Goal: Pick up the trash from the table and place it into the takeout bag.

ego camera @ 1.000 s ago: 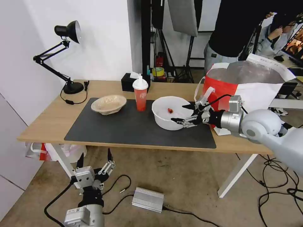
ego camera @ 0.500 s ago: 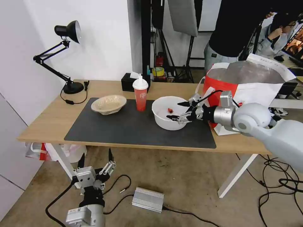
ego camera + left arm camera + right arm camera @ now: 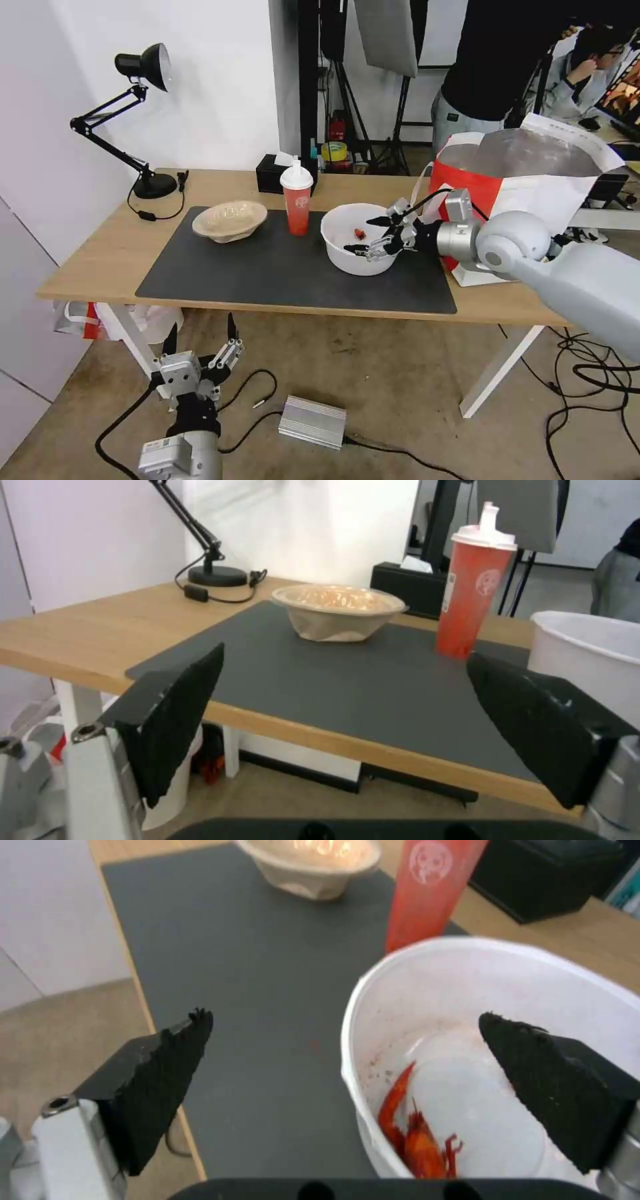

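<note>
The left claw (image 3: 199, 337) hangs parked below the tabletop's (image 3: 93, 257) near edge, fingers spread wide. On the dark grey mat (image 3: 267, 270), the right claw (image 3: 369, 235) is open wide, straddling the near-right rim of the large round white bowl (image 3: 347, 257), one finger inside, one outside. The bowl sits upright with red crayfish scraps (image 3: 413, 1135) inside. Left of it stands the upright red drink cup (image 3: 297, 200); the red-and-white takeout bag (image 3: 533, 180) stands at right.
</note>
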`<state>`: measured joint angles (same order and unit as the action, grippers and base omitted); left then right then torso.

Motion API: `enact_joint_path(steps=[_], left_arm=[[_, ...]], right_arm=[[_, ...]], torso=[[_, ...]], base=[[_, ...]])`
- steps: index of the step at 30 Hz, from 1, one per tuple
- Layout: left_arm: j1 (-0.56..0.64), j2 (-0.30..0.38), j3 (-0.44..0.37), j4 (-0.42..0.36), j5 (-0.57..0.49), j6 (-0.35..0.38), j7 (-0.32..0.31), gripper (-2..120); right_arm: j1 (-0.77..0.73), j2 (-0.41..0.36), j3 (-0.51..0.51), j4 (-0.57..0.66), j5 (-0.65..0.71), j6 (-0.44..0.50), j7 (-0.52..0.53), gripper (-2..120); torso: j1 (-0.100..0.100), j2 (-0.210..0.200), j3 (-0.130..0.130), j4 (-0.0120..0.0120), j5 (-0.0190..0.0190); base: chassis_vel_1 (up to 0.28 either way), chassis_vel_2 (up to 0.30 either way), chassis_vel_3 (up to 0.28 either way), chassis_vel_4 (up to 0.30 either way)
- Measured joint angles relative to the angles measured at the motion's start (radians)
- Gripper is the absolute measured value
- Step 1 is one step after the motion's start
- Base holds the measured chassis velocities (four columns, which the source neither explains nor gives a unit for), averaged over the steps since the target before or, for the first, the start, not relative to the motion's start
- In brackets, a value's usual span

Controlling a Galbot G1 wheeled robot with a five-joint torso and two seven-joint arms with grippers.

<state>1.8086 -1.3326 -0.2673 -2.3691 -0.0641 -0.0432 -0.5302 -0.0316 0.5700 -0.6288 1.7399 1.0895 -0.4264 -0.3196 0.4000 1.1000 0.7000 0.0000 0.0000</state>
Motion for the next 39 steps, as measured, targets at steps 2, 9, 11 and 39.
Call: enact_joint_path(steps=[2,9,11,39], left_arm=[[-0.001,0.002,-0.001,0.001,-0.001,0.0,0.0,97],[-0.003,0.002,0.0,0.005,-0.003,0.0,-0.002,97],[-0.003,-0.002,0.002,0.007,-0.002,0.0,-0.003,97],[0.011,-0.002,-0.006,-0.009,0.003,-0.002,-0.006,97]], right_arm=[[0.008,0.0,-0.007,0.002,-0.002,-0.014,0.005,100],[0.041,0.006,-0.029,0.01,-0.003,-0.065,0.011,100],[0.049,0.009,-0.034,0.011,-0.003,-0.079,0.012,100],[0.155,0.031,-0.134,-0.005,-0.004,-0.154,-0.008,100]], torso=[[0.0,0.0,0.0,0.0,0.0],[0.0,0.0,0.0,0.0,-0.0001],[0.0,0.0,0.0,0.0,0.0],[0.0,0.0,0.0,0.0,0.0001]], base=[[0.0,0.0,0.0,0.0],[0.0,0.0,0.0,0.0],[0.0,0.0,0.0,0.0],[0.0,0.0,0.0,0.0]])
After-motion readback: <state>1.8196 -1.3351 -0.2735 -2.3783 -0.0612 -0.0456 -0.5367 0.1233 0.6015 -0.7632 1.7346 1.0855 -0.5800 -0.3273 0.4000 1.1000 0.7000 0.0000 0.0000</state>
